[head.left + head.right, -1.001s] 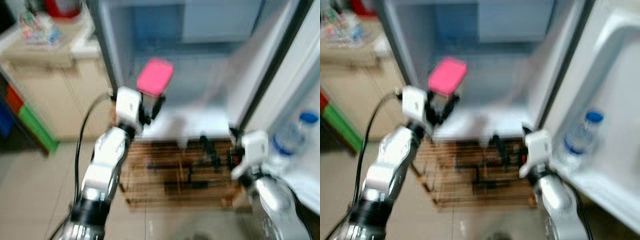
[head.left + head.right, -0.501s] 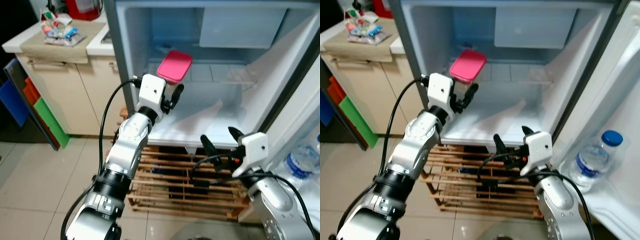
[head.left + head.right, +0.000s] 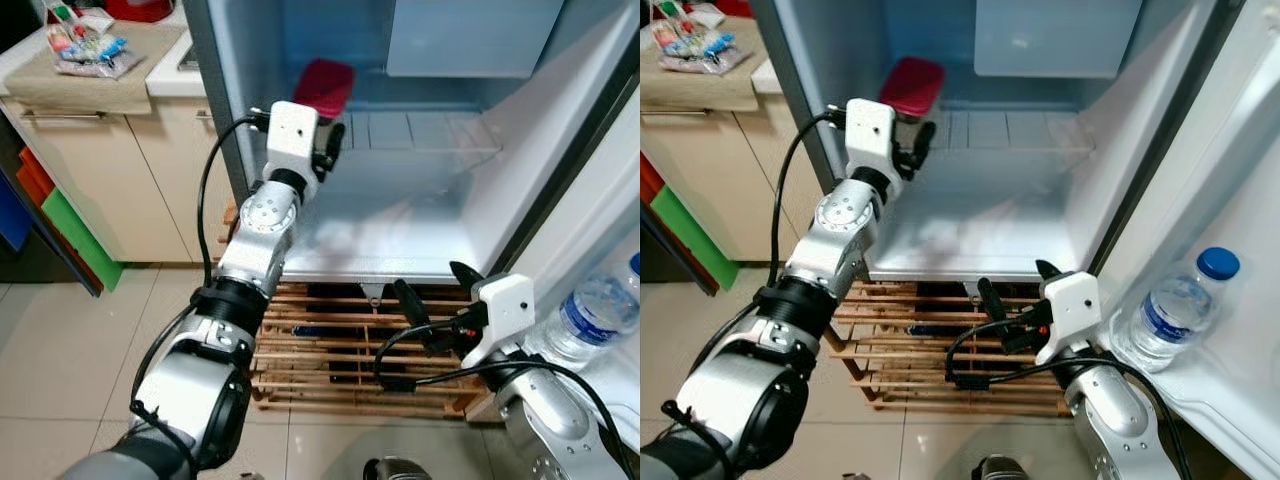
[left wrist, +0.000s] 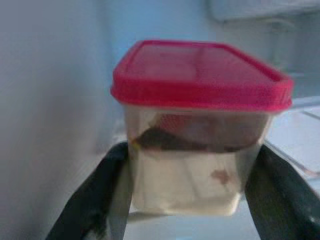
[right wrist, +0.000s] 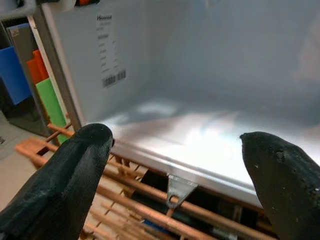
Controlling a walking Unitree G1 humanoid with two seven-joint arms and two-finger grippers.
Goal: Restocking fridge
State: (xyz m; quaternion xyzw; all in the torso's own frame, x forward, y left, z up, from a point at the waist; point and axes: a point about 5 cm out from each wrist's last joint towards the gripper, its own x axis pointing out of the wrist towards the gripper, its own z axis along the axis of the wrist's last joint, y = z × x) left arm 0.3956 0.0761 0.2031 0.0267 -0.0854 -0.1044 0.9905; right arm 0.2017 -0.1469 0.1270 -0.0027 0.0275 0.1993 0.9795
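Our left gripper [image 4: 187,200] has its jaws clamped on a pink-lidded tub [image 3: 323,88], high in the upper middle inside the open fridge [image 3: 420,215]. Our right gripper [image 3: 432,300], jaws spread wide and empty, sits low before the fridge floor, above a wooden rack [image 3: 320,350]

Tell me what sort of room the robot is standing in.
Most likely a home kitchen. An open white fridge stands beside beige cupboards under a pale countertop, with a clear plastic water bottle with a blue cap in the door shelf. The left gripper holds a clear tub with a pink lid inside the fridge.
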